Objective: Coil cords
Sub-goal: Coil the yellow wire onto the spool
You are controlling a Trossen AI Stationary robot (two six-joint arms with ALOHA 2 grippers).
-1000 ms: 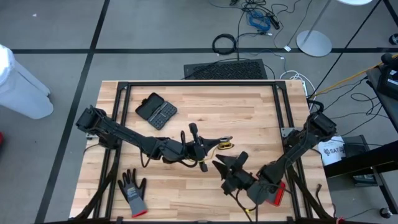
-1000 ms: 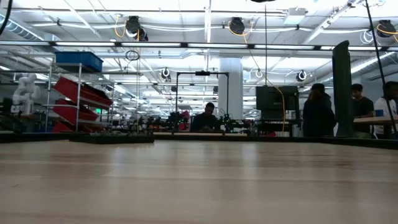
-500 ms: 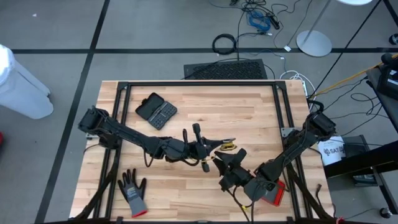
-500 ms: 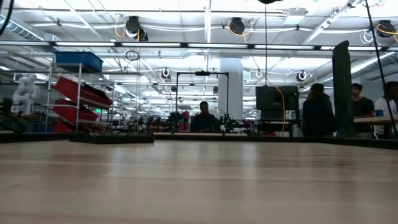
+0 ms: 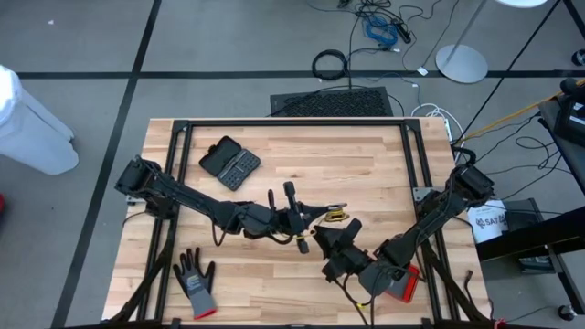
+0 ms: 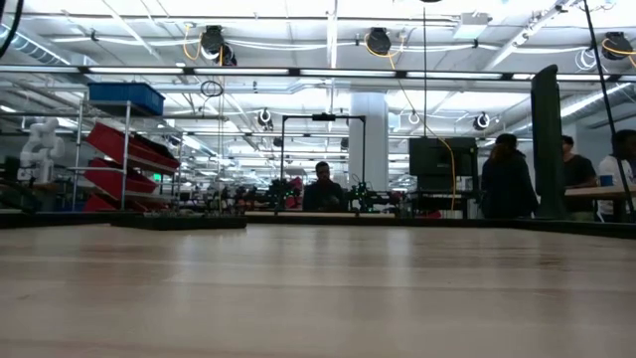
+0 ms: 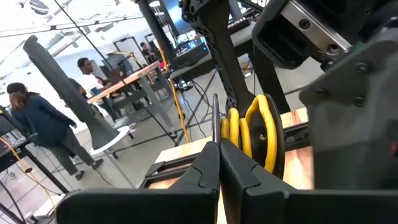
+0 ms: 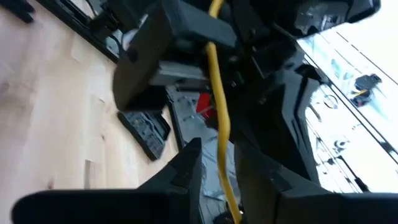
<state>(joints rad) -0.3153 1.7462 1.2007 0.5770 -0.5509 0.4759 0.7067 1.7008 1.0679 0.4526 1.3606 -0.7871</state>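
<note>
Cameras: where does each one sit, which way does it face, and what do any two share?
High view: overhead, straight down on the table; both arms, left gripper and right gripper meeting mid-table.
Low view: table-top height, level into the room; no arm shows.
Left wrist view: past its shut fingers at the yellow cord.
Right wrist view: past its fingers, cord running between them.
Shared: both wrist views and the high view show the cord.

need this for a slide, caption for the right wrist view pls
Right pincer closing around the yellow cord, its two fingers either side of the strand, with the left arm close ahead.
</note>
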